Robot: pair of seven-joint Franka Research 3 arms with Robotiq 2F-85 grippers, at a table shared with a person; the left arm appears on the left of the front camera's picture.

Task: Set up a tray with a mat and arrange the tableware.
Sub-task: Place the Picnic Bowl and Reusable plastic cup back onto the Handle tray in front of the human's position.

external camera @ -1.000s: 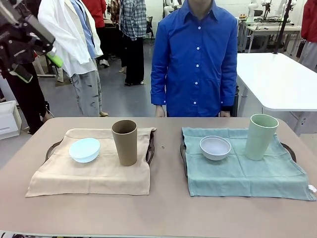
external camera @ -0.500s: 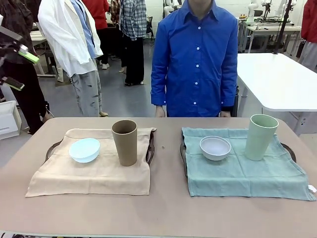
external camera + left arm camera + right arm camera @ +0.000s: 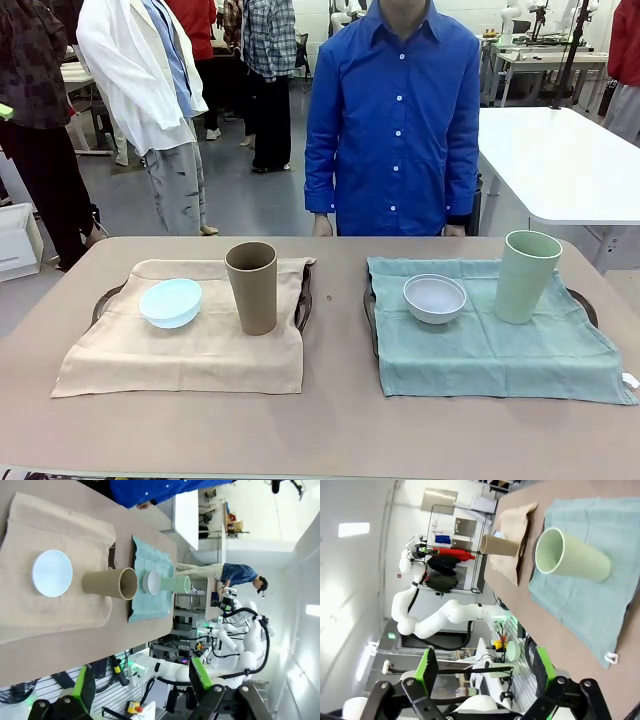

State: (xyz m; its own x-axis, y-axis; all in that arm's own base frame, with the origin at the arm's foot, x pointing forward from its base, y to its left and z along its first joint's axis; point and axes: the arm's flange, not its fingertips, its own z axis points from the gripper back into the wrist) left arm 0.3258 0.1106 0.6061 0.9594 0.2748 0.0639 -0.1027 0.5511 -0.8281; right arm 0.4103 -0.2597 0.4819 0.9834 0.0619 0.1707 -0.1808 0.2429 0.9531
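Two dark trays lie side by side on the brown table. The left tray (image 3: 303, 297) carries a beige mat (image 3: 190, 350) with a pale blue bowl (image 3: 170, 302) and an upright brown cup (image 3: 252, 287). On the right tray (image 3: 369, 310), a green mat (image 3: 490, 350) holds a white bowl (image 3: 434, 298) and a pale green cup (image 3: 526, 276). My left gripper (image 3: 141, 680) is open high above the table, looking down on the blue bowl (image 3: 52, 573) and brown cup (image 3: 110, 583). Open as well, my right gripper (image 3: 486, 667) is raised off the table beside the green cup (image 3: 572, 558). Neither holds anything.
A person in a blue shirt (image 3: 400, 120) stands at the table's far edge, hands down behind it. Bare tabletop (image 3: 330, 430) runs along the near side and between the trays. A white table (image 3: 560, 150) stands behind on the right, and other people stand behind on the left.
My left arm, seen at the front view's upper left a second ago, has drawn back out past the left edge. The tableware and mats have not moved.
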